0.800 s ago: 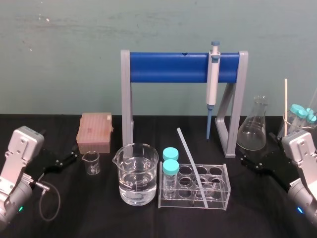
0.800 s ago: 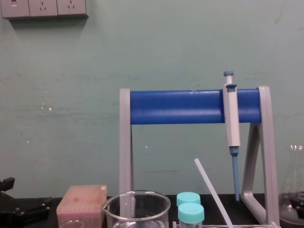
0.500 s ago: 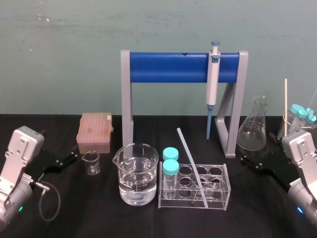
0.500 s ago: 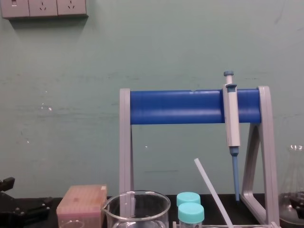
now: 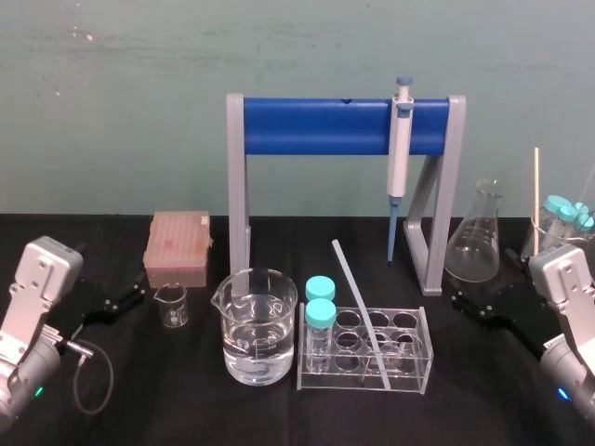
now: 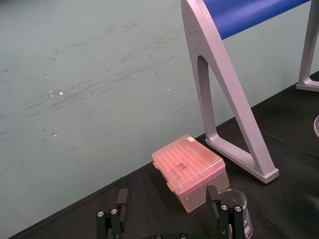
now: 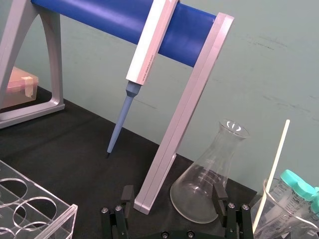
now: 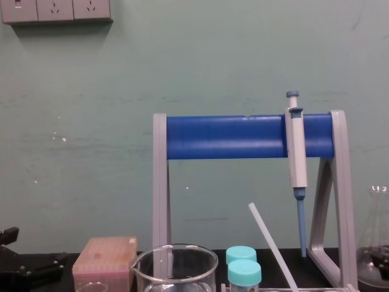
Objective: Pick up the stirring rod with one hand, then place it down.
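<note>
The stirring rod (image 5: 359,311) is a thin translucent whitish rod. It leans in the clear test tube rack (image 5: 418,358), its upper end tilted toward the back left; its top also rises in the chest view (image 8: 267,234). My left gripper (image 5: 113,279) rests open at the table's left side, far from the rod, with nothing between its fingers (image 6: 121,199). My right gripper (image 5: 483,279) sits open at the right, just right of the rack, and faces the stand's leg and the flask; its fingers (image 7: 218,191) hold nothing.
A grey-and-blue pipette (image 5: 400,158) hangs on the blue-barred stand (image 5: 316,127) behind the rack. A large water beaker (image 5: 255,327), small beaker (image 5: 171,305) and pink tip box (image 5: 178,247) stand on the left. Flask (image 5: 478,244) and a beaker holding a thin stick (image 5: 536,190) stand on the right.
</note>
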`<state>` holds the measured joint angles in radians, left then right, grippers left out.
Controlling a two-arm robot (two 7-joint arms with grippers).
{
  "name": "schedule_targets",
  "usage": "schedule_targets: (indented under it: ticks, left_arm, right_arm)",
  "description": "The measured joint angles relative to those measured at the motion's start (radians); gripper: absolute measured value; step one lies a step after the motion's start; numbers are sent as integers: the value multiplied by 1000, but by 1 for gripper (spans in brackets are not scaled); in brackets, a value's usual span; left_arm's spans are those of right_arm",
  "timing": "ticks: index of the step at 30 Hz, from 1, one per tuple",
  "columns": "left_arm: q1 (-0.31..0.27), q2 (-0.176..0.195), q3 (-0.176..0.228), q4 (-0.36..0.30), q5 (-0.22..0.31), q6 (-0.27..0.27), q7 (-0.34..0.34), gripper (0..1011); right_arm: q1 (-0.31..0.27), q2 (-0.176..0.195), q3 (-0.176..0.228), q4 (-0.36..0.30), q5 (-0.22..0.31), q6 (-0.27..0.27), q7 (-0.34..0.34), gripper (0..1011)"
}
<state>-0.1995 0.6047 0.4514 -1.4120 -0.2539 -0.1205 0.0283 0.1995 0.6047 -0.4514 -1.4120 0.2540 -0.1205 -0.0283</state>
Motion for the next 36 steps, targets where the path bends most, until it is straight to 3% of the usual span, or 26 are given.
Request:
schedule_targets:
  ticks: [32, 36]
  left_arm:
    - [0, 0, 0, 0, 0, 0, 0, 1000]
    - [0, 0, 0, 0, 0, 0, 0, 1000]
  right_arm:
    - [-1, -1, 2, 0, 0, 1, 1, 1003]
    - [-10, -3, 30, -18, 44, 19, 47, 1003]
